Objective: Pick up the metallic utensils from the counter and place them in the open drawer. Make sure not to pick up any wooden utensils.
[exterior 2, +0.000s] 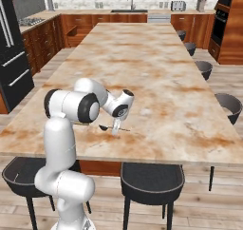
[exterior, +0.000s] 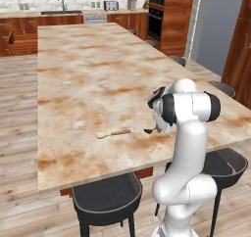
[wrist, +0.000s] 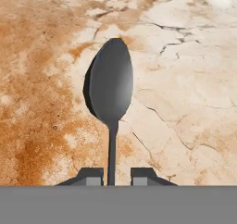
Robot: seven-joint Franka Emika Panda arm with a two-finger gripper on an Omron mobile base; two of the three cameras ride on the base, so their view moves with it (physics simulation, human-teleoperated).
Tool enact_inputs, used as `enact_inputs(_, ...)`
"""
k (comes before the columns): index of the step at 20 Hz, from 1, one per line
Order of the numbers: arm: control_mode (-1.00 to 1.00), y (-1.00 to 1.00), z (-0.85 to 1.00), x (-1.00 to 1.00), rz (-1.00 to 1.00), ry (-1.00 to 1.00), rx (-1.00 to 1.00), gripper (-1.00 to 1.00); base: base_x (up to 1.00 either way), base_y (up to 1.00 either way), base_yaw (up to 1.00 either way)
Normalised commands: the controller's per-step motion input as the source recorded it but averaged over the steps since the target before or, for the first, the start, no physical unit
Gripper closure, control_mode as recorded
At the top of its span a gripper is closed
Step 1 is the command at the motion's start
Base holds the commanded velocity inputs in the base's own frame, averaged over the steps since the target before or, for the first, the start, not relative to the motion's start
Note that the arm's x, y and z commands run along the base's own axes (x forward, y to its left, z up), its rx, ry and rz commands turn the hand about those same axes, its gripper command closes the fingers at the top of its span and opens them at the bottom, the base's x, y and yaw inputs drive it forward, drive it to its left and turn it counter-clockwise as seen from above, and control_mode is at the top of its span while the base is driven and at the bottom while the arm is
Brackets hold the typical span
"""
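Down low over the near end of the marbled tabletop (exterior: 88, 69), the pincer (wrist: 111, 176) has its two dark tips (wrist: 90, 176) drawn in close on either side of the thin handle of the dark-grey metal spoon (wrist: 111, 86), though whether they actually clamp it I cannot tell. Straight out ahead of the pincer the spoon's bowl lies on the stone, handle running back between the tips. Off to the pincer's left side, a little apart, the tan wooden spoon (exterior: 112, 132) lies flat on the tabletop near the front edge, with dark stools (exterior: 105, 198) tucked underneath.
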Motion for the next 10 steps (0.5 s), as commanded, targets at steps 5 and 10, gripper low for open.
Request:
enact_inputs(5,-1.0,0.02,0.03,-0.19,0.0,-0.09,0.0,1.0,0.0,0.0,0.0)
enact_inputs(10,-1.0,0.0,0.55,-0.45,0.0,-0.05,0.01,1.0,0.0,0.0,0.0)
